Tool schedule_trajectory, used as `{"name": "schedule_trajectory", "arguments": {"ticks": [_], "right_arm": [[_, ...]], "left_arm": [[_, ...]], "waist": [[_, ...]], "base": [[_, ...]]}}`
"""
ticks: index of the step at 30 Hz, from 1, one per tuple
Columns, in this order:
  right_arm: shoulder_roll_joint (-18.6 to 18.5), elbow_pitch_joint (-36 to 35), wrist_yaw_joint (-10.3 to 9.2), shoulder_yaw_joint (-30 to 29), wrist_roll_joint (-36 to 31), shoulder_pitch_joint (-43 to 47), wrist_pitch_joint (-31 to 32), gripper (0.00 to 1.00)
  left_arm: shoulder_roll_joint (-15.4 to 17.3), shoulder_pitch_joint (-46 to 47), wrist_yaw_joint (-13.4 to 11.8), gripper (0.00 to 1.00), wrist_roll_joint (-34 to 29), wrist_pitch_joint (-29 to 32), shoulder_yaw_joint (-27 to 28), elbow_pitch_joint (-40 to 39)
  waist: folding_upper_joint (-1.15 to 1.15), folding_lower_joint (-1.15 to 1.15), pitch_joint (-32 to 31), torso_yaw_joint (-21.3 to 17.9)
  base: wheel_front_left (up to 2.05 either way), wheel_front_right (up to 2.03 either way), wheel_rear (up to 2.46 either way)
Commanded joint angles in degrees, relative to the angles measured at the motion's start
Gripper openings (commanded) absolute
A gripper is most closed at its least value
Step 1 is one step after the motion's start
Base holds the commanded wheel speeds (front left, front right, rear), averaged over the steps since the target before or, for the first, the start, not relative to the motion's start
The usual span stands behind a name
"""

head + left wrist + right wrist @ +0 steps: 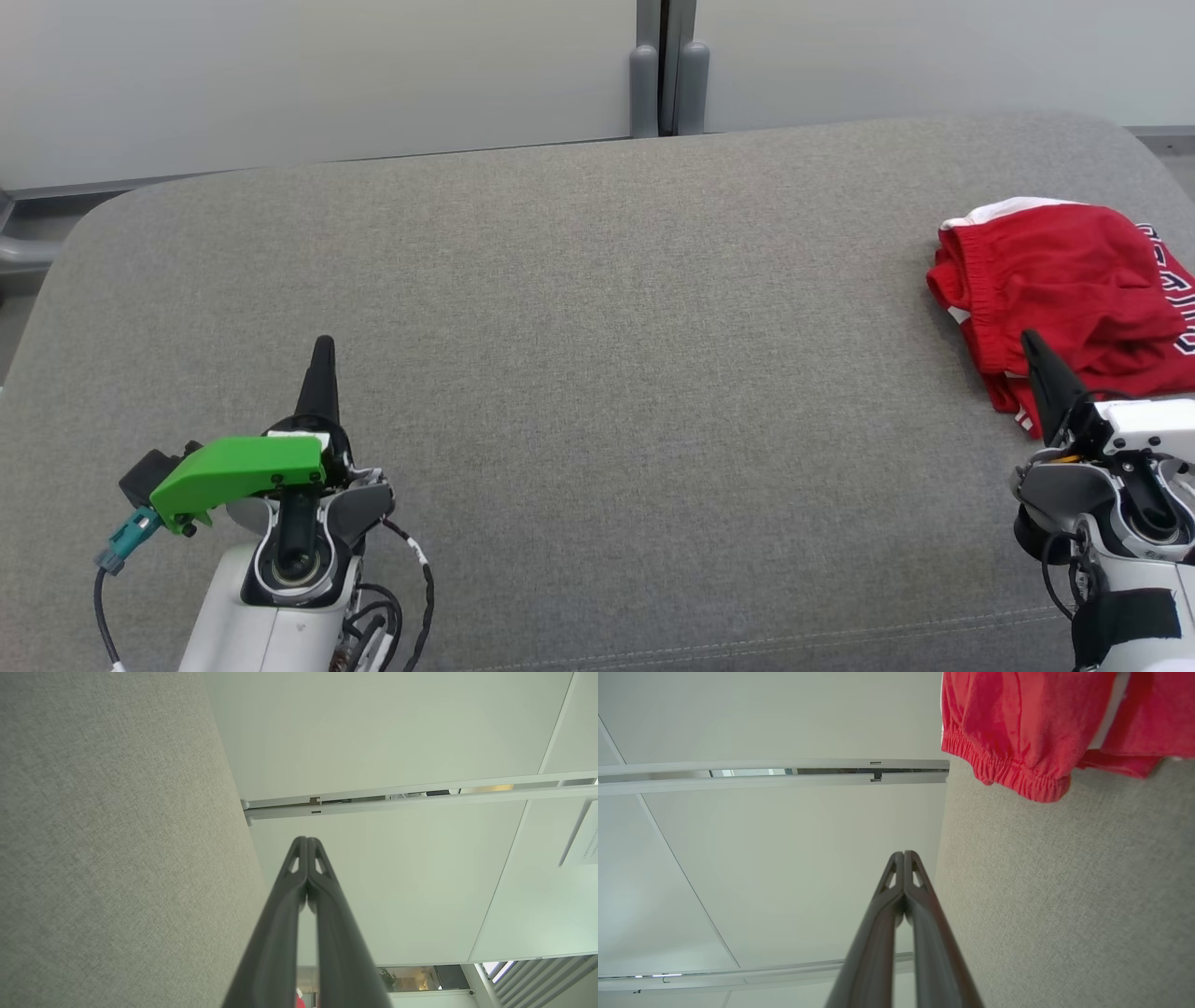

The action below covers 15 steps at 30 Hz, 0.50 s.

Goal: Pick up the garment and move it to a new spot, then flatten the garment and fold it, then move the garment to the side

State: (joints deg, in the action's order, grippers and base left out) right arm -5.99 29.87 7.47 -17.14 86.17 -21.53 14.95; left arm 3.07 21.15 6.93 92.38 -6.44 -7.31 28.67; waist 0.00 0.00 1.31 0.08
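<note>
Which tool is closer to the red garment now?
The right tool, its shut tip right at the near edge of the red garment. The left tool, with the green part, sits far off across the grey cushion.

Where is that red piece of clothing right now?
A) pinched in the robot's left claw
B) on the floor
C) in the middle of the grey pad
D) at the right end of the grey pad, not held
D: the red garment lies on the right end of the grey pad, while the right gripper is shut with nothing between its fingers.
</note>
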Motion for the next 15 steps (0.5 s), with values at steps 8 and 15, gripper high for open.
{"name": "schedule_trajectory", "arguments": {"ticks": [8,15], "right_arm": [[-0.4,1.4,0.04,-0.8,3.8,-1.6,1.2,0.00],[-0.4,1.5,0.04,-0.8,3.7,-1.6,1.1,0.00]], "left_arm": [[-0.2,2.1,0.8,0.00,3.7,0.5,0.4,0.9],[-0.2,2.0,0.8,0.00,3.4,0.5,0.4,0.9]], "waist": [[0.00,0.00,0.0,-0.1],[0.00,0.00,0.0,-0.1]], "base": [[0.00,0.00,0.00],[0.00,0.00,0.00]]}}
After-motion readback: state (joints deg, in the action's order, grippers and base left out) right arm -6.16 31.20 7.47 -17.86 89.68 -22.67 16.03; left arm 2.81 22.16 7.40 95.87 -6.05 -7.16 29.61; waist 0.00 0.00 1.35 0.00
